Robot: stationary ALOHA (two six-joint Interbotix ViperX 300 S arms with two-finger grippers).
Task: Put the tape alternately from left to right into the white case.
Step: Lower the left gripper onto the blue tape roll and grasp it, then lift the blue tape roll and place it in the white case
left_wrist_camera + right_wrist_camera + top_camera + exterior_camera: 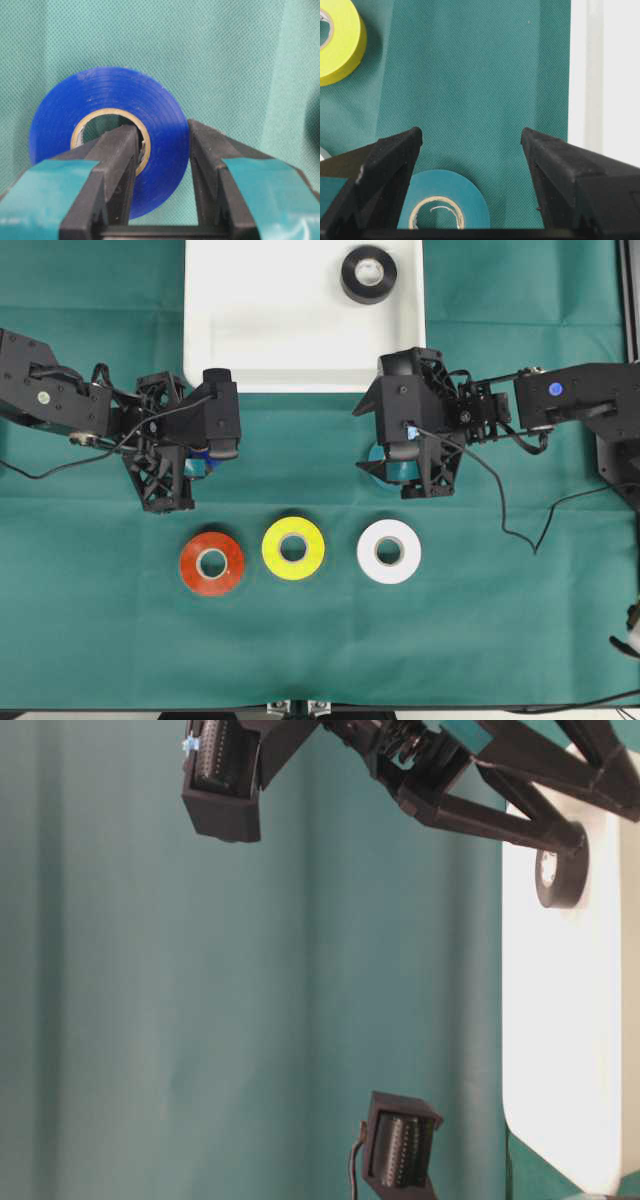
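Blue tape (107,145) is pinched through its wall by the left hand (162,150), one finger inside the core, ready for lifting off the tabletop (100,640). Black tape (368,274) already lies in the white case (280,330). Teal tape (445,202) is straddled by the wide-open right hand (470,140).

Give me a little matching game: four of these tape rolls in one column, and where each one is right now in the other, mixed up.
Rolls:
1. black roll
2. blue roll
3. teal roll
4. yellow roll

Places:
A. flat on the green cloth, between the red and white rolls
B. pinched in the shut left gripper, one finger through its core
C. lying in the white case
D. on the cloth under the open right gripper, not gripped

Pairs: 1-C, 2-B, 3-D, 4-A
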